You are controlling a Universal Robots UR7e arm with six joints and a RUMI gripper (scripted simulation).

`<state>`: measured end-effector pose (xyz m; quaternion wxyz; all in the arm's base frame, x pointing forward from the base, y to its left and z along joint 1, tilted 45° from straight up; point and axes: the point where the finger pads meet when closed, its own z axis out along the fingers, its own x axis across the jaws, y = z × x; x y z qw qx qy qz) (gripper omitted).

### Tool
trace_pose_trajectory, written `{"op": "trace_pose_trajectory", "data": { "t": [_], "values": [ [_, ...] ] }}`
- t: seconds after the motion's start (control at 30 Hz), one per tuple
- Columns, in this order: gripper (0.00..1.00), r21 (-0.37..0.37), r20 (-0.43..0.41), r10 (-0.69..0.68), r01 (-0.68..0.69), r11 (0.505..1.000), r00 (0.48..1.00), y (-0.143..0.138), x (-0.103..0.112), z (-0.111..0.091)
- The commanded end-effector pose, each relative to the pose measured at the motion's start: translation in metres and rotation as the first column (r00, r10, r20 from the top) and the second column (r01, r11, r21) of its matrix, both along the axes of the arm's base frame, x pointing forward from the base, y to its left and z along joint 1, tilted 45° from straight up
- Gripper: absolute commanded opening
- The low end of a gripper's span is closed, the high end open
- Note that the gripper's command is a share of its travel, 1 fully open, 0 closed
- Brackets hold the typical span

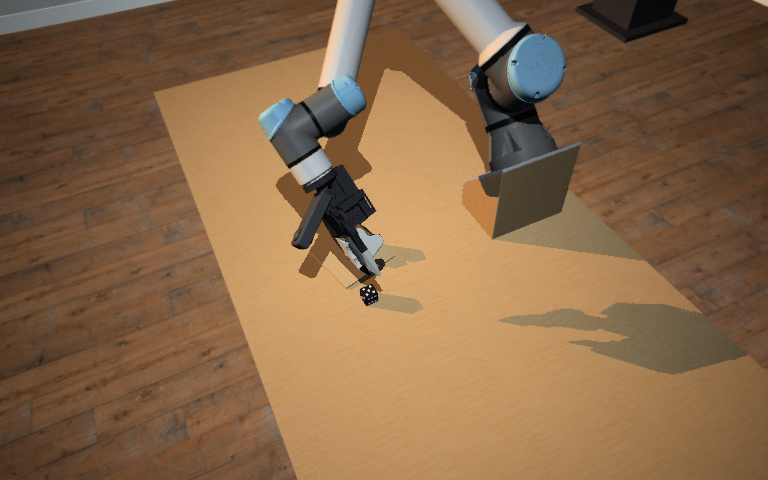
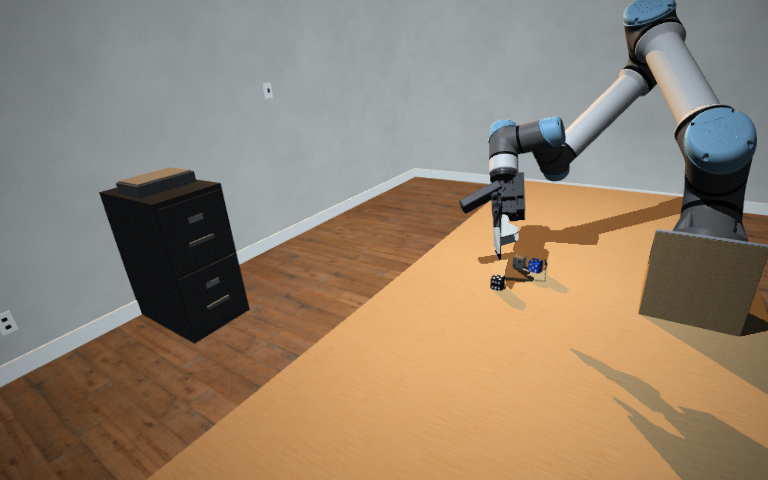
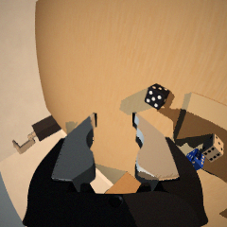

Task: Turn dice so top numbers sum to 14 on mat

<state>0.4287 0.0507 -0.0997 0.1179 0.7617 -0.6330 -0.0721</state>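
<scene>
In the exterior view a black cabinet (image 2: 174,252) stands at the left of the frame on the wooden floor (image 2: 169,373), in front of the grey wall. Further right the light brown table (image 2: 430,373) fills the lower middle and right of the frame.

Near the middle of the table top lies the black die (image 2: 497,282), alone and flat. In the top view it (image 1: 369,294) sits just below the fingertips in the picture and its upper face shows five white dots. In the wrist view it (image 3: 157,96) is in the upper right part of the frame, apart from the fingers.

Above it hangs the gripper (image 2: 498,240), pointing down, not touching any die. Its fingers stand partly apart with only bare table between them, so it holds nothing.

A little to the right of the black die, in the exterior view, the grey die (image 2: 519,262) and the blue die (image 2: 535,264) sit just beside each other on the mat (image 2: 542,276), a thin, almost see-through square that is hard to make out. The black die is outside this square. In the wrist view these two dice are at the right edge of the frame, the blue die (image 3: 194,158) touching or almost touching the grey one (image 3: 213,148).

At the far right of the exterior view the arm (image 2: 668,73) rises from its base behind a brown box (image 2: 699,283)
</scene>
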Motion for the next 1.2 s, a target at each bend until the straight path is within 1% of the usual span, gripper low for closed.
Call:
{"op": "trace_pose_trajectory", "data": {
  "t": [0.0, 0.03, 0.17, 0.23, 0.33, 0.37, 0.47, 0.5, 0.53, 0.6, 0.73, 0.77, 0.83, 0.87, 0.93, 0.97, 1.0, 1.07, 1.17],
  "values": [
    [0.28, 0.018, -0.01, 0.126, -0.125, 0.992, 0.992, 0.002, -0.001, -0.001],
    [0.28, 0.018, -0.01, 0.126, -0.125, 0.992, 0.992, 0.002, -0.001, -0.001],
    [0.28, 0.042, -0.03, 0.3, -0.298, 0.954, 0.954, 0.006, -0.004, -0.003],
    [0.28, 0.049, -0.035, 0.343, -0.341, 0.939, 0.939, 0.006, -0.004, -0.004],
    [0.28, 0.07, -0.048, 0.46, -0.457, 0.887, 0.886, 0.008, -0.007, -0.005],
    [0.28, 0.071, -0.049, 0.469, -0.465, 0.882, 0.882, 0.008, -0.007, -0.005],
    [0.28, 0.095, -0.062, 0.579, -0.573, 0.814, 0.813, 0.01, -0.009, -0.007],
    [0.28, 0.097, -0.063, 0.588, -0.581, 0.808, 0.806, 0.01, -0.009, -0.007],
    [0.28, 0.107, -0.067, 0.626, -0.618, 0.779, 0.777, 0.011, -0.01, -0.007],
    [0.28, 0.107, -0.067, 0.626, -0.618, 0.779, 0.777, 0.011, -0.01, -0.007],
    [0.28, 0.146, -0.08, 0.756, -0.742, 0.654, 0.65, 0.013, -0.013, -0.009],
    [0.28, 0.149, -0.081, 0.762, -0.749, 0.646, 0.642, 0.013, -0.014, -0.009],
    [0.28, 0.172, -0.086, 0.82, -0.802, 0.572, 0.566, 0.014, -0.015, -0.009],
    [0.28, 0.172, -0.086, 0.821, -0.803, 0.57, 0.564, 0.014, -0.015, -0.009],
    [0.28, 0.197, -0.09, 0.872, -0.85, 0.488, 0.481, 0.015, -0.017, -0.01],
    [0.28, 0.206, -0.091, 0.888, -0.864, 0.459, 0.45, 0.015, -0.018, -0.01],
    [0.28, 0.21, -0.091, 0.895, -0.87, 0.446, 0.437, 0.015, -0.018, -0.01],
    [0.28, 0.235, -0.092, 0.932, -0.901, 0.364, 0.352, 0.016, -0.02, -0.011],
    [0.28, 0.237, -0.092, 0.934, -0.903, 0.358, 0.346, 0.016, -0.02, -0.011]
  ]
}}
